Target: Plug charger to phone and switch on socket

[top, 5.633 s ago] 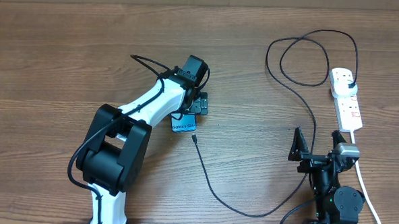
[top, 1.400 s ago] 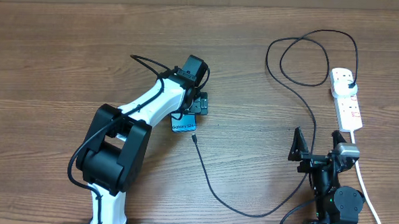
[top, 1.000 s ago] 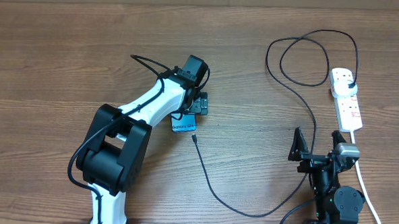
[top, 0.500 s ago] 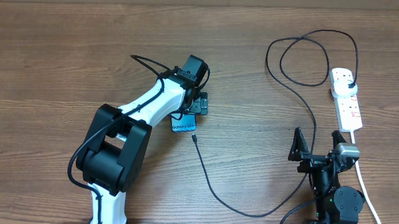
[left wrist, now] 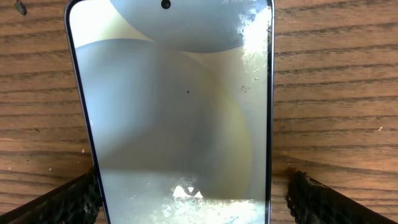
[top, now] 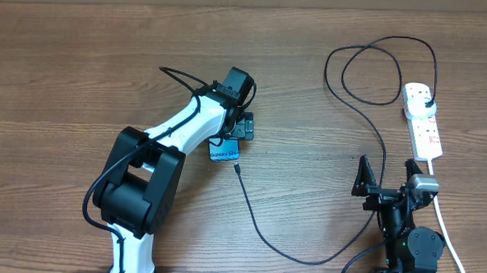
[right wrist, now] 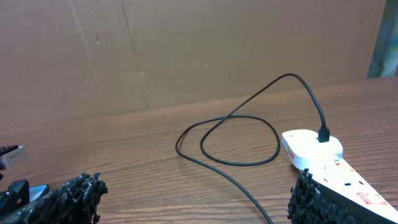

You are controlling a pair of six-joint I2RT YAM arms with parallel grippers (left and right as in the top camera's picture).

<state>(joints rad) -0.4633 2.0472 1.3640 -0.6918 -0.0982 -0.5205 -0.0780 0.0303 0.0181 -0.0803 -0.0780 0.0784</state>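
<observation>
The phone [top: 224, 154] lies flat on the table, and its pale lit screen [left wrist: 174, 106] fills the left wrist view. My left gripper [top: 232, 134] hangs over it, open, with one finger [left wrist: 65, 200] on each side of the phone's edges and a small gap at the right one. The charger is a thin black cable [top: 260, 232]. Its loose tip [top: 236, 166] rests just below the phone, and its plug [top: 427, 102] sits in the white socket strip [top: 425, 132]. My right gripper [top: 387, 171] stands open near the front edge, below the socket [right wrist: 317, 155], with the cable [right wrist: 236, 180] in front of it.
The cable makes a large loop [top: 370, 72] at the back right. A thick white cord [top: 447, 236] runs from the strip past my right arm to the table's front. A brown cardboard wall [right wrist: 186, 50] stands behind the table.
</observation>
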